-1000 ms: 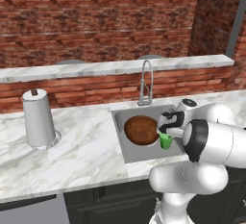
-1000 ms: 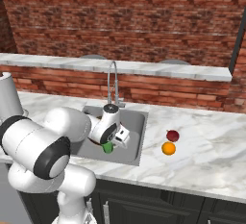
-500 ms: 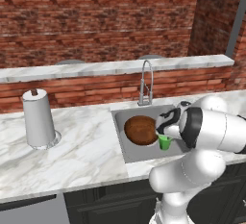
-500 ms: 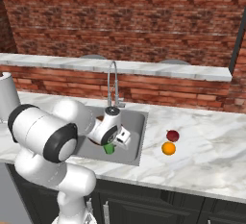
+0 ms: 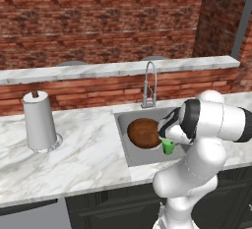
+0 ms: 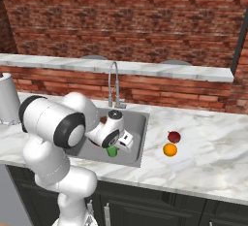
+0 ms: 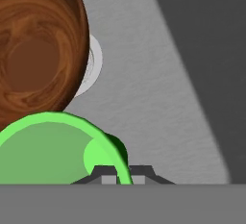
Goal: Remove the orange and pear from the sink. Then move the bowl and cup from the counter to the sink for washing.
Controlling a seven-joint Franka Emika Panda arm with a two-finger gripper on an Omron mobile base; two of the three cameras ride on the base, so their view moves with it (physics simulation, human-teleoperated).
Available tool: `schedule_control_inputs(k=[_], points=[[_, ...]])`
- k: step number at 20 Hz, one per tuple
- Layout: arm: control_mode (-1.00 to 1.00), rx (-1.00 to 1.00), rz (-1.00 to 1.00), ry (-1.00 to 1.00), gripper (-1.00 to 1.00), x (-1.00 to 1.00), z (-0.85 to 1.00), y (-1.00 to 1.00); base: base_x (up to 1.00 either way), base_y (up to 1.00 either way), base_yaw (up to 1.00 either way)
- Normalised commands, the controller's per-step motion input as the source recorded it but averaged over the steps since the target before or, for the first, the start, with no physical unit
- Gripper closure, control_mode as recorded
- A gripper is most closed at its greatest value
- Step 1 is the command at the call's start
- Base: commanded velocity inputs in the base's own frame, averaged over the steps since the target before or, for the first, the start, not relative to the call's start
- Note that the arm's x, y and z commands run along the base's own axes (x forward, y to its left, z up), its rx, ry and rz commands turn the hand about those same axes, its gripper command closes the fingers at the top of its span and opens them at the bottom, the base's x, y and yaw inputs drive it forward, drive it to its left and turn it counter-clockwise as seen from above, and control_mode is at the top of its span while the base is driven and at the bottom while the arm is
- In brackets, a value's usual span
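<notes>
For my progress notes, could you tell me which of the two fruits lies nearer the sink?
The orange lies slightly nearer the sink than the dark red pear.

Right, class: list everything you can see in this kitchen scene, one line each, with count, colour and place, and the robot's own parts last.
bowl: one, dark brown wood, inside the sink.
cup: one, bright green, held over the sink beside the bowl.
orange: one, bright orange, on the counter right of the sink.
pear: one, dark red, on the counter just behind the orange.
sink: one, grey metal, set in the counter.
counter: one, white marble with grey veins.
tap: one, steel, behind the sink.
paper towel roll: one, white, upright on the counter, far left.
pincer: one, dark tips, shut on the cup's rim.
</notes>
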Motion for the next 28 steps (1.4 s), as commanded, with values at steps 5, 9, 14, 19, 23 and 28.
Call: schedule_control_inputs(k=[5,9,14,19,23,28], points=[[-1.00,0.00,0.00,0.00,1.00,0.15,-0.19,-0.04,0.00,0.00,0.00],[-1.00,0.00,0.00,0.00,1.00,0.16,-0.18,-0.02,0.00,0.00,0.00],[-1.00,0.00,0.00,0.00,1.00,0.16,-0.18,-0.02,0.00,0.00,0.00],[-1.00,0.00,0.00,0.00,1.00,0.16,-0.19,0.00,0.00,0.00,0.00],[-1.00,0.00,0.00,0.00,1.00,0.15,-0.21,0.00,0.00,0.00,0.00],[-1.00,0.00,0.00,0.00,1.00,0.14,-0.20,0.00,0.00,0.00,0.00]])
